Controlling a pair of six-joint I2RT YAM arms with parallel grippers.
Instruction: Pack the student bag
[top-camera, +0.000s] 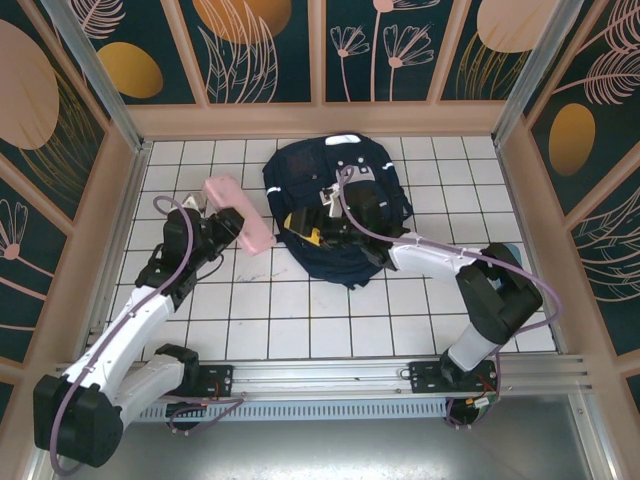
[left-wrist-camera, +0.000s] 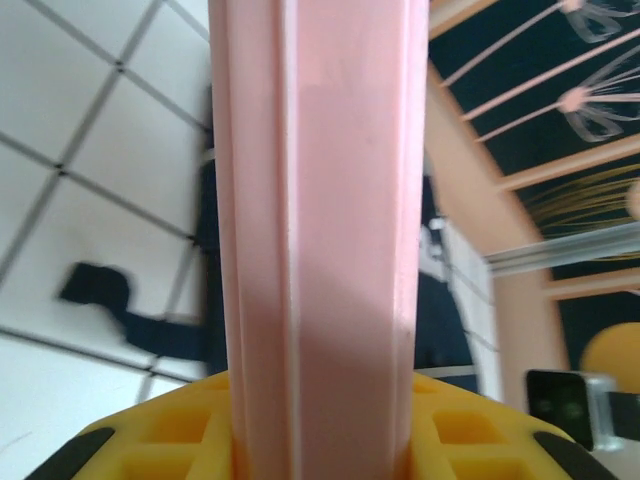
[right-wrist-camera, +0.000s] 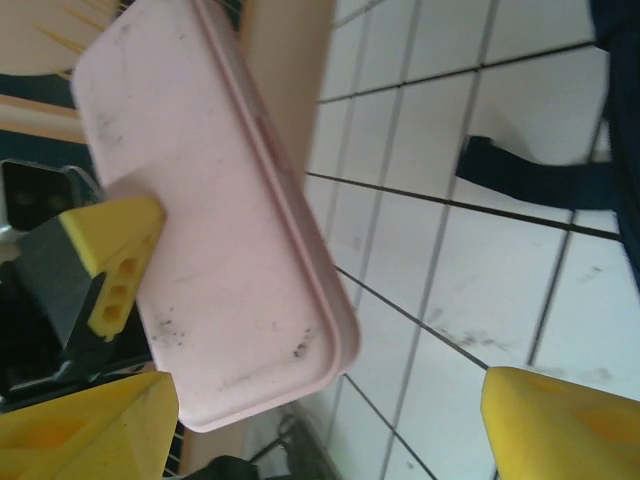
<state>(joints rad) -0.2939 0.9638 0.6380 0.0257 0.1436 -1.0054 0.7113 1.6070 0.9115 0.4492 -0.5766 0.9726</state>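
Pads (left-wrist-camera: 150, 445) of yellow moulded plastic, pierced with square hollows, belong to the left gripper (top-camera: 222, 218), and they pinch a pink case (top-camera: 242, 215) across its two flat faces. We see the case as a long, smooth, hard-shelled box with rounded corners, a seam running round its edge and dark scuffs on its face. It is held tilted over the white tiled table (top-camera: 250, 320), on the left, just beside the student bag (top-camera: 300, 165). The right gripper (right-wrist-camera: 330, 390) has its yellow wedge-shaped fingertips spread wide with nothing between them; we find it over the bag. The bag is soft, rumpled dark navy fabric lying at the far middle of the table. A dark strap (right-wrist-camera: 520, 170) trails onto the tiles.
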